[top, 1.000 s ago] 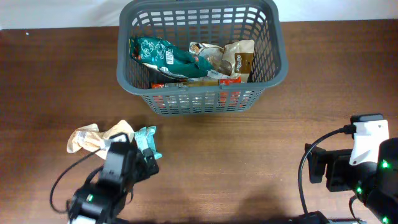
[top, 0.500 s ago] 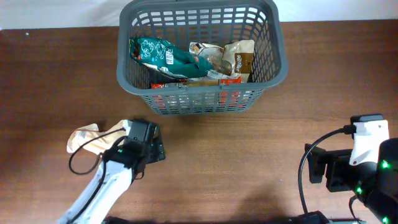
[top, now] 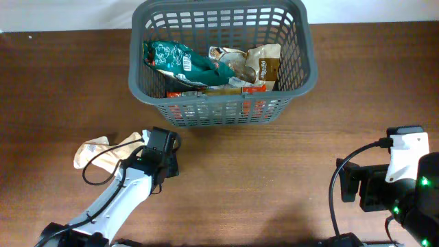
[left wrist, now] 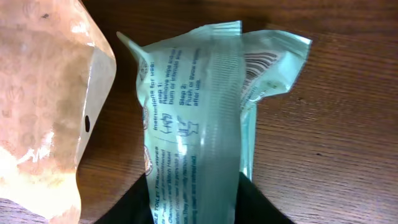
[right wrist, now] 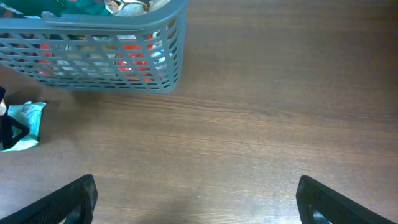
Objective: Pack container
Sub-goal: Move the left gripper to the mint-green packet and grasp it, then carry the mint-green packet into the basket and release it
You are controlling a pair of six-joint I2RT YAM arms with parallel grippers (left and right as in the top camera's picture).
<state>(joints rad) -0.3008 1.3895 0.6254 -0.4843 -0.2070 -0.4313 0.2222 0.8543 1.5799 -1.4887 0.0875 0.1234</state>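
Observation:
The container [top: 308, 62] is a dark grey lattice basket at the table's back, with several snack packets [top: 206, 65] lying in it. It also fills the top left of the right wrist view [right wrist: 93, 56]. A pale teal wipes packet [left wrist: 199, 118] lies on the wood, and my left gripper [left wrist: 193, 208] is closing on it, one black finger at each side. From overhead, the left gripper [top: 162, 155] covers that packet. The right wrist camera catches the teal packet [right wrist: 23, 124] at far left. My right gripper [right wrist: 196, 199] is open over bare wood.
A tan crinkled packet [top: 96, 152] lies just left of the left gripper, touching or nearly touching the teal one [left wrist: 43, 93]. The right arm [top: 405, 185] sits at the table's front right corner.
The left arm reached forward towards the basket, and its gripper came down over the teal packet and is closing on it. The right arm stayed still.

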